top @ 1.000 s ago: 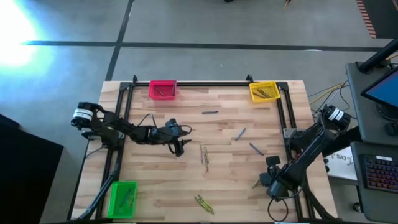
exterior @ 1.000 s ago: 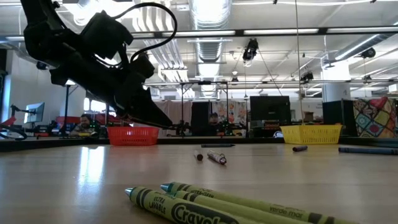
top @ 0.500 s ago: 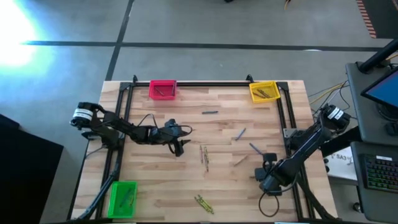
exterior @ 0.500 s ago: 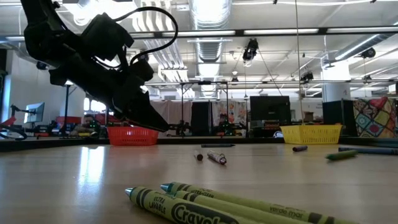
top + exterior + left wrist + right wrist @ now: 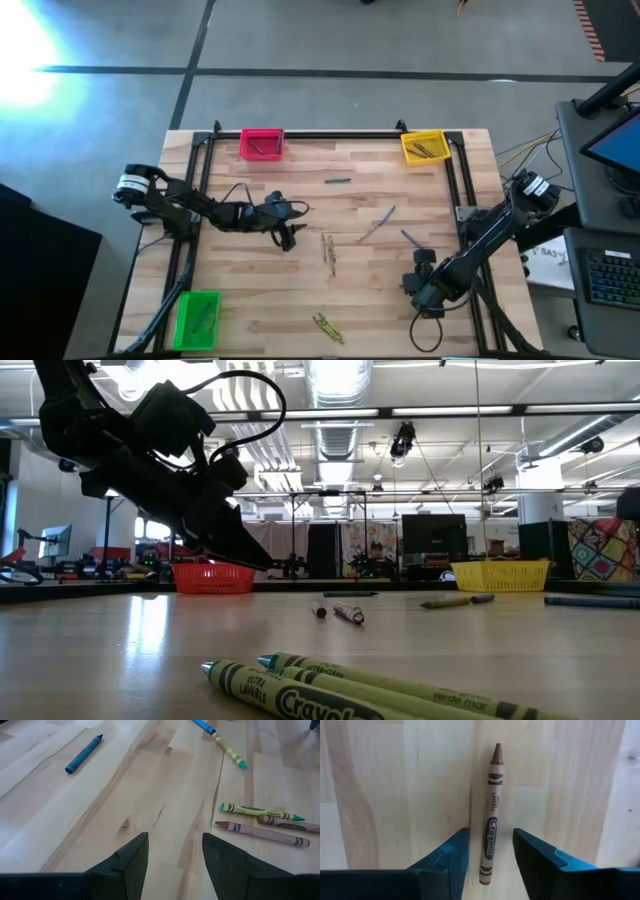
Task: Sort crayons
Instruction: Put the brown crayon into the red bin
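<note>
R end effector (image 5: pixel 490 862) spread, straddling brown crayon (image 5: pixel 490 815) flat on worktop (image 5: pixel 260 200) at 4 o'clock; L (image 5: pixel 175 855) spread, idle at 9; descend centred, then pinch.

In the low view, the three green crayons (image 5: pixel 360 695) at the bottom of the frame ran off the lower edge, so their far ends could not be seen. In the high view, the crayons inside the pink bin (image 5: pixel 262 144), the yellow bin (image 5: pixel 424 148) and the green bin (image 5: pixel 197 318) were too small to count. The right arm's claw (image 5: pixel 423 273) was too small there to show its fingers.
</note>
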